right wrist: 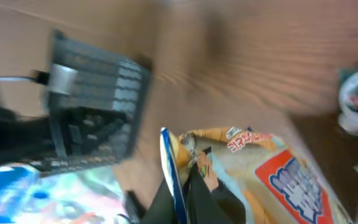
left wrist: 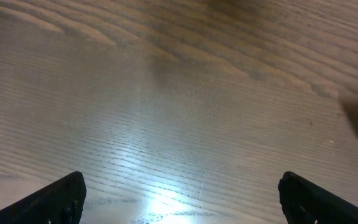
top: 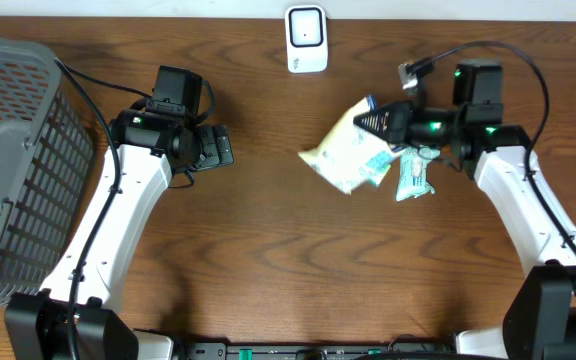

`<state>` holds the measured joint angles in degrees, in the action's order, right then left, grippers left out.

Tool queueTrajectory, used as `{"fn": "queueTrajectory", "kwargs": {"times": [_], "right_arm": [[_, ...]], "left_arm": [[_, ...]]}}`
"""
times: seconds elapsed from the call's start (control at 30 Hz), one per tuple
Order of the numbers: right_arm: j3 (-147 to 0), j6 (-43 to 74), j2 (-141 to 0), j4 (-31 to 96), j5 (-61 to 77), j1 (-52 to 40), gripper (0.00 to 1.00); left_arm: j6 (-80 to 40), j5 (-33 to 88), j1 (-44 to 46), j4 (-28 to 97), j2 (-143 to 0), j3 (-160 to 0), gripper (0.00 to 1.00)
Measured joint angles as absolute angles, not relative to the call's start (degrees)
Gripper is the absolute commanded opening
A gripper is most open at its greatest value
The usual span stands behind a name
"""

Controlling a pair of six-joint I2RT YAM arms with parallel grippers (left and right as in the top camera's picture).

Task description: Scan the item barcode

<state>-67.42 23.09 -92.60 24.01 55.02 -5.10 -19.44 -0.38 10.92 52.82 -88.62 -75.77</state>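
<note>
Your right gripper (top: 366, 122) points leftward, pinching the snack packet (top: 343, 158); your left gripper (top: 220, 146) gapes empty; the packet's print is blurred

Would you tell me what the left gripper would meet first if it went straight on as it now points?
Probably the bare wooden table: ahead of the left gripper, jaws open, its wrist view shows only wood. Depth is unclear; the snack packet lies farther on.

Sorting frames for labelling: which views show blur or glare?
Overhead: sharp and evenly lit. Left wrist: soft focus, with a bright glare patch low on the table. Right wrist: heavy blur, and the print on the bag is smeared.
</note>
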Motion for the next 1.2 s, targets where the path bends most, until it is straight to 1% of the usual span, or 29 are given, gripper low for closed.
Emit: {"fn": "queueTrajectory", "kwargs": {"times": [0.13, 0.3, 0.57, 0.73, 0.8, 0.87, 0.9, 0.93, 0.97, 1.0, 1.1, 1.2], "right_arm": [[-67.42, 20.56, -92.6, 24.49, 51.33, -6.7, 0.01], [-67.42, 20.4, -92.6, 22.7, 49.3, -7.44, 0.01], [-67.42, 26.65, -92.6, 22.52, 48.01, -8.05, 0.01], [-67.42, 27.18, -92.6, 23.07, 41.08, -10.04, 0.07], [-67.42, 27.16, -92.6, 22.33, 36.49, -10.7, 0.21], [-67.42, 27.07, -92.6, 20.49, 31.92, -10.81, 0.53], [-67.42, 26.68, -92.6, 19.94, 30.96, -10.76, 0.6], [-67.42, 26.7, -92.6, 18.98, 29.54, -10.41, 0.75], [-67.42, 26.44, -92.6, 18.52, 28.64, -10.24, 0.85], [-67.44, 26.52, -92.6, 18.37, 27.92, -9.8, 0.91], [-67.64, 26.44, -92.6, 19.59, 26.61, -7.77, 0.99], [-68.49, 26.48, -92.6, 23.42, 27.09, -5.41, 0.99]], "left_arm": [[-19.44, -0.38, 10.92, 52.8, -88.62, -75.77, 0.98], [-19.44, -0.38, 10.92, 52.8, -88.62, -75.77, 0.98], [-19.44, -0.38, 10.92, 52.8, -88.62, -75.77, 0.98], [-19.44, -0.38, 10.92, 52.8, -88.62, -75.77, 0.97], [-19.44, -0.38, 10.92, 52.8, -88.62, -75.77, 0.98], [-19.44, -0.38, 10.92, 52.8, -88.62, -75.77, 0.98], [-19.44, -0.38, 10.92, 52.8, -88.62, -75.77, 0.98], [-19.44, -0.38, 10.92, 52.82, -88.62, -75.77, 0.98], [-19.44, -0.38, 10.92, 52.8, -88.62, -75.77, 0.98], [-19.44, -0.38, 10.92, 52.8, -88.62, -75.77, 0.98], [-19.44, -0.38, 10.92, 52.8, -88.62, -75.77, 0.98], [-19.44, -0.38, 10.92, 52.8, -88.62, -75.77, 0.97]]}}
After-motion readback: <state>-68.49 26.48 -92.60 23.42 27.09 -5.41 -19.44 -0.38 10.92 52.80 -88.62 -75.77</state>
